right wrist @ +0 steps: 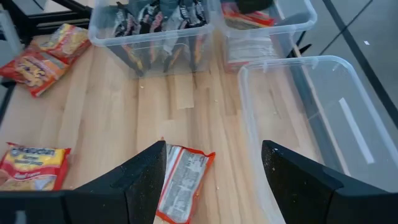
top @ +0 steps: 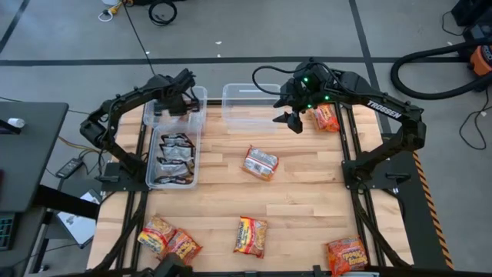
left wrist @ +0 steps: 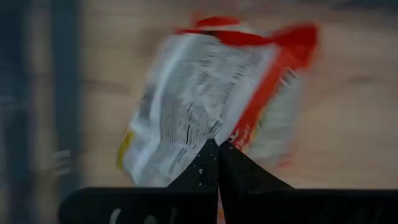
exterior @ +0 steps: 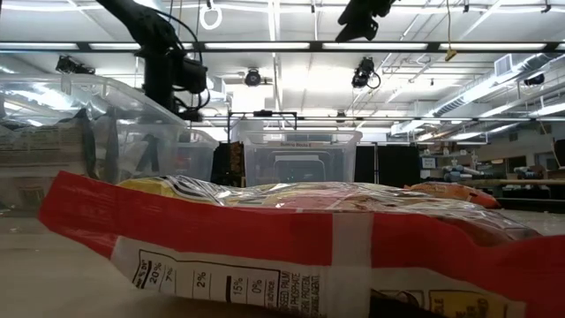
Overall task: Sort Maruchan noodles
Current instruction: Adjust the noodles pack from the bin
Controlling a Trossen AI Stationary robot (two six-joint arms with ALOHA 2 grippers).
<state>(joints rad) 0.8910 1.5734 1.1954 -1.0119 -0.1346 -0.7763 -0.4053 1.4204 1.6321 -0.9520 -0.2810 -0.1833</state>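
Closest to the low camera lies a red-and-white noodle packet (exterior: 291, 256), flat on the desk (top: 307, 200) with its long axis running across the view. From above, another packet (top: 260, 162) sits mid-desk, tilted diagonally. Four more lie along the near edge: a touching pair at the left (top: 168, 239), one upright in the middle (top: 250, 235) and one at the right (top: 346, 255). An orange one (top: 325, 118) lies at the far right. Silver-black packets (top: 175, 158) fill the long bin (top: 195, 146). Left pincer (top: 178, 107) is clenched on a packet (left wrist: 211, 99) over the far left bin (top: 200, 95). Right pincer (top: 293, 120) hangs released beside the empty bin (top: 238, 91).
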